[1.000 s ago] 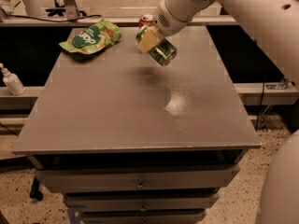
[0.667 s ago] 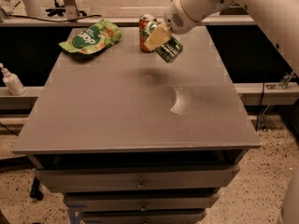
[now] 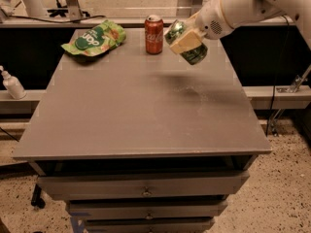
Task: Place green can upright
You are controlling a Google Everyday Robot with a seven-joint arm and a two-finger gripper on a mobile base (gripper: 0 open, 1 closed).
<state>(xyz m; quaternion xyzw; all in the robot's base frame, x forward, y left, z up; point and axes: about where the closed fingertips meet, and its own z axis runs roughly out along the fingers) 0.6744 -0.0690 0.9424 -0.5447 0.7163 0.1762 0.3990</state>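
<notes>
The green can [image 3: 193, 55] with silver ends hangs tilted in the air above the far right part of the grey table [image 3: 136, 110]. My gripper [image 3: 186, 41] is shut on the green can, its tan fingers [image 3: 184, 42] wrapped across the can's middle. The white arm reaches in from the upper right. The can is clear of the tabletop and its shadow falls on the table below it.
A red cola can [image 3: 154, 34] stands upright at the table's far edge, just left of the gripper. A flat green snack bag [image 3: 95, 38] lies at the far left corner. A white bottle [image 3: 10, 83] stands on a ledge left of the table. Drawers sit under the table front.
The arm has moved up and right with the green can, uncovering the red cola can behind it. The can stays tilted in the grip.
</notes>
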